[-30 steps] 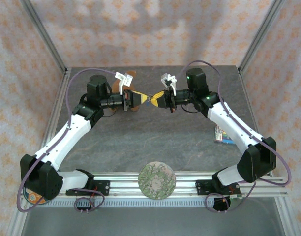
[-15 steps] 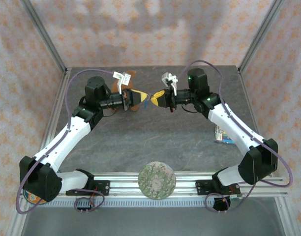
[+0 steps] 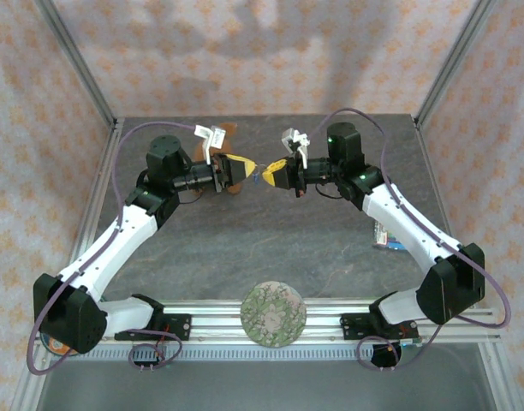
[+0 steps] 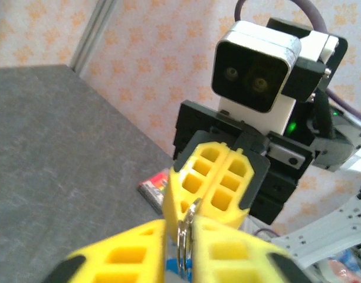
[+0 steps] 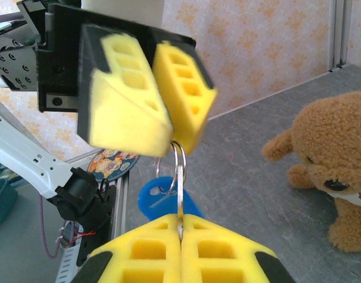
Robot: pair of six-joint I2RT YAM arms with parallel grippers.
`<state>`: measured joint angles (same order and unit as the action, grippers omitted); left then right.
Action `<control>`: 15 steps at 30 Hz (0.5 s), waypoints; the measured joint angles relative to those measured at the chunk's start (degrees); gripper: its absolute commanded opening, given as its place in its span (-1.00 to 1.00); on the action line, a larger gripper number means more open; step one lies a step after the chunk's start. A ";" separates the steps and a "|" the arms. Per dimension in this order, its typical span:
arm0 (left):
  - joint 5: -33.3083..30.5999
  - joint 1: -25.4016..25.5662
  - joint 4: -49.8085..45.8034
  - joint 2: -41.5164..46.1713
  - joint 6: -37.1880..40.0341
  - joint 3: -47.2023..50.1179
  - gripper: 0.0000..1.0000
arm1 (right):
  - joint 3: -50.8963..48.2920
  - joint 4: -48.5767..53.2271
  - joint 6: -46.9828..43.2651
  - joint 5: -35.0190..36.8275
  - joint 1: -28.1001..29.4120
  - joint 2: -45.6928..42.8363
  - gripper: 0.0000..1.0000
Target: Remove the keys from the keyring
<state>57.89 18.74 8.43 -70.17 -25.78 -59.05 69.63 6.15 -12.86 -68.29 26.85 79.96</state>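
Both grippers meet in mid-air over the back of the table. My left gripper (image 4: pixel 184 239) (image 3: pixel 247 170) is starting to open at the silver keyring (image 4: pixel 185 247) (image 5: pixel 179 154), whose wire loops show between its yellow fingers. My right gripper (image 5: pixel 180 223) (image 3: pixel 271 175) is shut on the pale silvery key (image 5: pixel 179 197), seen edge-on and still threaded on the ring. The blue-headed key (image 5: pixel 164 199) hangs from the ring between the two grippers, and a small blue patch of it shows in the top view (image 3: pixel 257 178). The right gripper's fingers (image 4: pixel 215 183) face the left wrist camera.
A brown teddy bear (image 5: pixel 331 171) (image 3: pixel 229 137) sits on the table behind the left gripper. A multicoloured flat packet (image 3: pixel 384 235) (image 4: pixel 154 188) lies at the right. A round patterned disc (image 3: pixel 273 313) rests at the front rail, and a printed coaster (image 3: pixel 55 344) by the left base.
The left gripper has drifted slightly toward the back while staying joined at the ring. It has begun to open; the right gripper's grip has not changed.
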 measured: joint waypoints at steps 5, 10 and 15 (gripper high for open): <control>-1.07 -2.03 -0.02 1.46 -0.09 0.83 -0.14 | 0.42 2.21 -0.92 0.44 0.00 -0.07 -1.00; -0.31 -2.62 -2.91 1.42 1.86 -0.07 0.01 | 3.02 7.26 -3.41 0.46 0.00 0.46 -1.00; 0.61 -2.23 -9.42 0.63 6.38 -3.56 0.06 | 7.52 12.83 -6.47 -0.28 0.00 2.75 -1.00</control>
<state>58.50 16.51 -0.99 -69.54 -19.40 -62.61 77.14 18.98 -19.33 -68.58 26.85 82.72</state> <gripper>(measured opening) 0.526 0.046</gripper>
